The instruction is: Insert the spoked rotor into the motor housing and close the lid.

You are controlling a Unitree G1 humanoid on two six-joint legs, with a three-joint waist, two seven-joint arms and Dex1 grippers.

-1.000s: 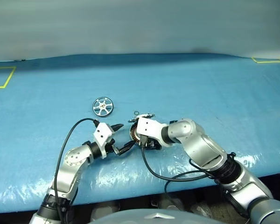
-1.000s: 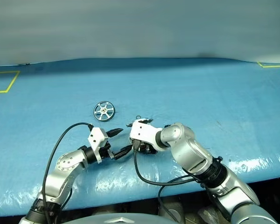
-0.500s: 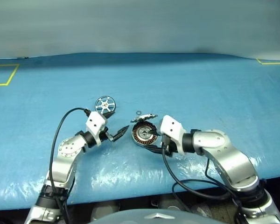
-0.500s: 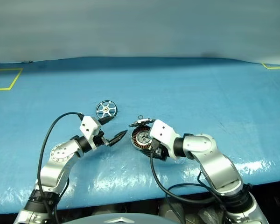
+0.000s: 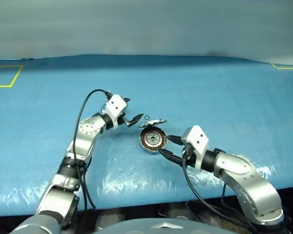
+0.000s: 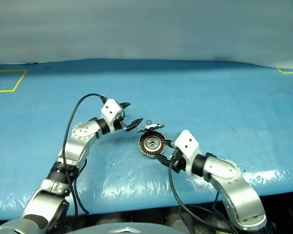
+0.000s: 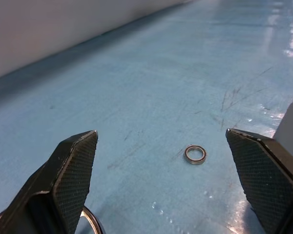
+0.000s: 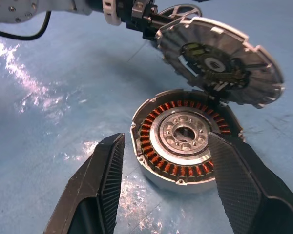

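Note:
The motor housing [image 5: 152, 140] lies on the blue table with its copper windings [image 8: 158, 146] showing. Its ribbed lid [image 8: 219, 58] stands raised on the far edge, joined there. My right gripper [image 5: 168, 147] is open just to the near right of the housing, its fingers [image 8: 102, 180] apart from the case and holding nothing. My left gripper [image 5: 132, 110] is open farther back and left, over the spot where the spoked rotor lies. The rotor [image 8: 183, 8] peeks out behind the lid in the right wrist view; the left hand covers it in the head views.
A tiny thin ring [image 7: 195, 154] lies on the table [image 5: 219, 97] just beyond the lid, between the left fingers' line of sight. Yellow tape marks [image 5: 2, 77] sit at the far left and far right [image 5: 285, 66]. The table's front edge runs close below both arms.
My left gripper has risen and moved forward to the rotor, still open. My right gripper has drawn back off the housing toward the near right, uncovering it with the lid raised.

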